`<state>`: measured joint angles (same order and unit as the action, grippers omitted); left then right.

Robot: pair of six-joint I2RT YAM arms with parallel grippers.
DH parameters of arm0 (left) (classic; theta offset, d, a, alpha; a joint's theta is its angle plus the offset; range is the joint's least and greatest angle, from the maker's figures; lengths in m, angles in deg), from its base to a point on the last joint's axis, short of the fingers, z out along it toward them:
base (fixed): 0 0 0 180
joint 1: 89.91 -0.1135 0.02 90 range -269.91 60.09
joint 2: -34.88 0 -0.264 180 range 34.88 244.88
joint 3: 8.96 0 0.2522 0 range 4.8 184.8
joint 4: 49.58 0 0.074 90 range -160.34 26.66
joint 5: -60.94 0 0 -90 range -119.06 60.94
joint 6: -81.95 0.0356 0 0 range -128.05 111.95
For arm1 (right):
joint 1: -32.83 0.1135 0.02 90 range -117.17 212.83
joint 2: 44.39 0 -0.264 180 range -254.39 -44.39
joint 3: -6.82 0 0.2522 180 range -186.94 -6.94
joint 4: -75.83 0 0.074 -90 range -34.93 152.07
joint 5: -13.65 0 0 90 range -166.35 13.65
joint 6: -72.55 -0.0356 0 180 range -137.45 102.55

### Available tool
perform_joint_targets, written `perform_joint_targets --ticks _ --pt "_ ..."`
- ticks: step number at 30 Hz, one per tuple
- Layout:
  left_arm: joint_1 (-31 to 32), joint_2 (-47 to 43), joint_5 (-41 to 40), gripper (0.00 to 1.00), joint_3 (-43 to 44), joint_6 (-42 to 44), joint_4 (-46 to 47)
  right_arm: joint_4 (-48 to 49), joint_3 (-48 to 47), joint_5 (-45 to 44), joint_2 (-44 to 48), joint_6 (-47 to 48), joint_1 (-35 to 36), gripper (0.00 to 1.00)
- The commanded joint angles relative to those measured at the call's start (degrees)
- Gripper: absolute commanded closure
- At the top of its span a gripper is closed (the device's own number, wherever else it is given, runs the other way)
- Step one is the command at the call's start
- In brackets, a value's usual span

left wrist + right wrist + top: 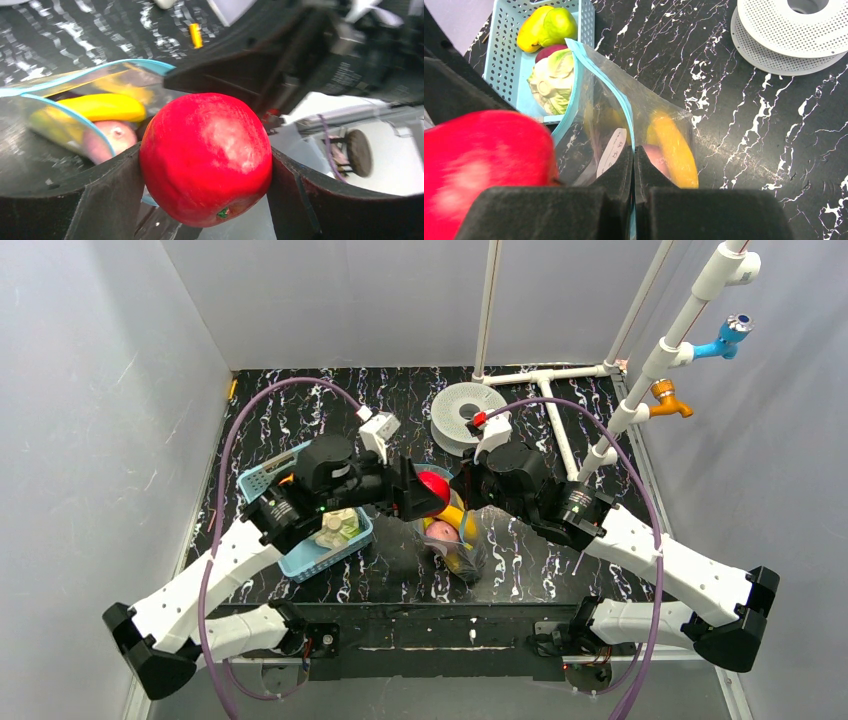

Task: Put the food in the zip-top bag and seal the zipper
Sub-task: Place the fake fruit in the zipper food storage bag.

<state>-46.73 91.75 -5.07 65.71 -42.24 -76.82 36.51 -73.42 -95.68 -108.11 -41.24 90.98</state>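
Apple (206, 150) drop is the step rn imo: left claw (428, 492) is grasping the red apple right at the zip-top bag's (594, 120) mouth, mid surface toward the near edge. Right claw (634, 155) is clenched on the blue zipper (619, 102), propping the mouth open. Banana (100, 107) + a pinkish fruit are inside; cabbage (551, 80) etc. sit in the basket (504, 55) by the left edge. Next: get the apple past the lip, then let go. Bag has a white label w/ print, can't read it.
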Motion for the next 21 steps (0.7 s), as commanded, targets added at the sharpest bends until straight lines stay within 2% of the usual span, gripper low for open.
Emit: perform_joint_targets --ticks 1,3,5,10,13,21 --pt "2.91 4.68 -18.18 0.42 5.81 3.58 -16.06 2.53 -1.44 0.05 1.47 -0.08 0.30 0.99" --pt "3.12 6.58 -16.07 0.39 5.82 2.46 -15.37 2.61 -1.61 0.23 1.33 -0.03 0.32 0.99" --pt "3.59 8.25 -17.41 0.37 6.93 2.40 -16.18 2.62 -1.76 0.33 1.22 -0.11 0.30 0.99" --pt "6.09 11.16 -27.85 0.27 11.26 2.03 -20.46 2.71 -1.64 0.57 1.32 -0.22 0.30 0.99" --pt "8.07 15.71 -36.57 0.21 17.25 1.51 -27.82 2.80 -1.71 0.51 1.14 -0.25 0.30 0.99" --pt "8.79 19.96 -39.62 0.06 21.49 -0.23 -30.13 2.78 -1.43 0.28 1.28 -0.26 0.30 0.99"
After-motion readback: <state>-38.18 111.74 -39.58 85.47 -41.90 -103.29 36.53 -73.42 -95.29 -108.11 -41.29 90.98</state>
